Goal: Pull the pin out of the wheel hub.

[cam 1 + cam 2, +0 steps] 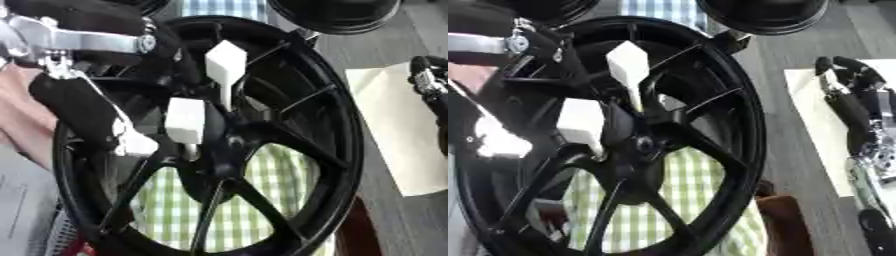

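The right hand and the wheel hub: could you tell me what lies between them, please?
In the right eye view, the wheel's black rim and a strip of grey floor separate the right hand from the hub.

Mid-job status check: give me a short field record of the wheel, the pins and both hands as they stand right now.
wheel: black spoked wheel lying flat, filling the view
pins: two white pins at the hub, upper pin and lower pin
left hand: left hand at the wheel's left side beside the lower pin; grip not visible
right hand: right hand away from the wheel, over a pale sheet, holding nothing
backdrop: green checked cloth seen through the spokes
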`<action>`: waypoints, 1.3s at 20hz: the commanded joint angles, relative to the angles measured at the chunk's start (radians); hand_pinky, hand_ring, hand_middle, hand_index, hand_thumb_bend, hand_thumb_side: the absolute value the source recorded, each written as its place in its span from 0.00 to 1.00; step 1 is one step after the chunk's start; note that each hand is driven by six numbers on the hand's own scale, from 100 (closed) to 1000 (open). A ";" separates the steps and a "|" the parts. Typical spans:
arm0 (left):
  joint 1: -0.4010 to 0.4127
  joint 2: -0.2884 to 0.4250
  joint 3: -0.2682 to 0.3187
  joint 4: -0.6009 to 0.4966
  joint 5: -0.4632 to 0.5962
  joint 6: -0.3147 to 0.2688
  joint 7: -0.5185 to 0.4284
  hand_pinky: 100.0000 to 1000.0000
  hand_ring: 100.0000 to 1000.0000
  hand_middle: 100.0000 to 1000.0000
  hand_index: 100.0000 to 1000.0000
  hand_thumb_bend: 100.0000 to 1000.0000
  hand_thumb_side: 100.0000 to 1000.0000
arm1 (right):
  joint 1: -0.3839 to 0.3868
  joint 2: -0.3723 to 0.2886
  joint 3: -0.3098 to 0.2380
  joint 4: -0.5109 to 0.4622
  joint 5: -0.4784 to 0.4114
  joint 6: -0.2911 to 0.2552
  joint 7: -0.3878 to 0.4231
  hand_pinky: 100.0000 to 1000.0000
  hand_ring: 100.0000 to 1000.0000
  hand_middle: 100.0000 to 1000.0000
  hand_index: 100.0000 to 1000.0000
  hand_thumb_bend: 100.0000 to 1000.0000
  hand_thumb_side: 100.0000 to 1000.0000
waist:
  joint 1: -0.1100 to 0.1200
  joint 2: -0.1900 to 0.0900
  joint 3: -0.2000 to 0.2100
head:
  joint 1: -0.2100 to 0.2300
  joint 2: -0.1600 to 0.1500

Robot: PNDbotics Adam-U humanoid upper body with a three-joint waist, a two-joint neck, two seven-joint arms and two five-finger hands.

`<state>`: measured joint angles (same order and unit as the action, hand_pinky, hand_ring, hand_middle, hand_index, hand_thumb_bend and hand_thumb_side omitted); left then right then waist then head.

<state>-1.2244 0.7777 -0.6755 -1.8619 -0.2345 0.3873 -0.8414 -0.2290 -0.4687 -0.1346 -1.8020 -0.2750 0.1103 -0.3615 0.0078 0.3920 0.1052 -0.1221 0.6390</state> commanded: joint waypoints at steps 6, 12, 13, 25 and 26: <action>-0.008 -0.018 -0.006 0.059 0.012 0.034 -0.002 0.81 0.75 0.74 0.83 0.34 0.39 | -0.012 -0.005 -0.004 -0.007 0.007 0.001 0.001 0.84 0.70 0.57 0.73 0.28 0.34 | -0.007 -0.011 -0.005 | 0.011 -0.011; 0.001 -0.030 -0.016 0.076 0.023 0.041 -0.029 0.80 0.74 0.72 0.82 0.34 0.40 | -0.013 -0.002 -0.006 -0.007 0.007 0.002 -0.002 0.84 0.70 0.57 0.73 0.28 0.34 | -0.009 -0.009 -0.008 | 0.015 -0.014; 0.001 -0.031 -0.016 0.076 0.023 0.040 -0.033 0.80 0.74 0.72 0.82 0.33 0.40 | -0.013 -0.002 -0.006 -0.008 0.006 0.002 -0.003 0.84 0.70 0.57 0.73 0.28 0.35 | -0.009 -0.008 -0.009 | 0.016 -0.014; 0.009 -0.048 -0.013 0.081 0.004 0.010 -0.035 0.70 0.56 0.52 0.67 0.14 0.20 | -0.013 0.003 -0.007 -0.006 0.005 0.002 -0.006 0.84 0.70 0.56 0.74 0.27 0.37 | -0.011 -0.011 -0.012 | 0.022 -0.016; 0.009 -0.046 -0.004 0.071 0.015 0.014 -0.022 0.69 0.54 0.51 0.66 0.11 0.18 | -0.013 0.003 -0.007 -0.006 0.005 0.003 -0.006 0.84 0.70 0.56 0.74 0.27 0.37 | -0.011 -0.011 -0.012 | 0.022 -0.015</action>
<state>-1.2032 0.7200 -0.7016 -1.7763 -0.2280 0.3769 -0.8527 -0.2367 -0.4526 -0.1346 -1.7974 -0.2750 0.1128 -0.3641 -0.0018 0.4017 0.0942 -0.1026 0.6311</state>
